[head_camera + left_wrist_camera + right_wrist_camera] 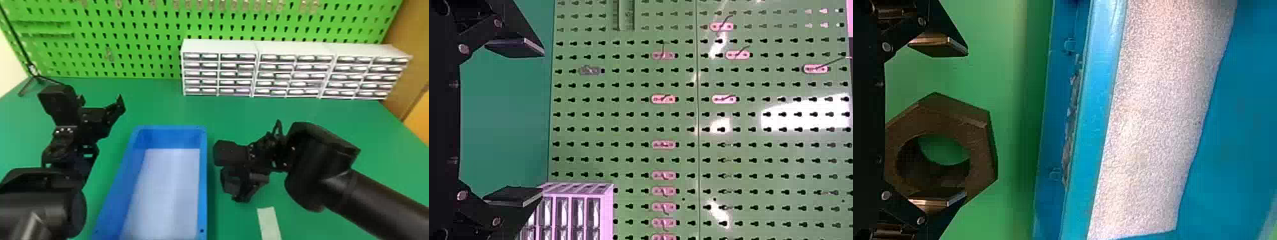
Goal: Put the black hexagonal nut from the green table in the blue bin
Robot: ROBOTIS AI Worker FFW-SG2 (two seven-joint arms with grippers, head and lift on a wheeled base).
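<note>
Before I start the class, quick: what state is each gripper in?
Left gripper: open, nothing between its fingers.
Right gripper: open, not clamped on the black hexagonal nut close by its fingers.

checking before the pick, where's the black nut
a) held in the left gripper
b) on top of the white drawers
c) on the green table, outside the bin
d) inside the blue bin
c, the nut lies on the green table outside the bin, with the right gripper open above it.
</note>
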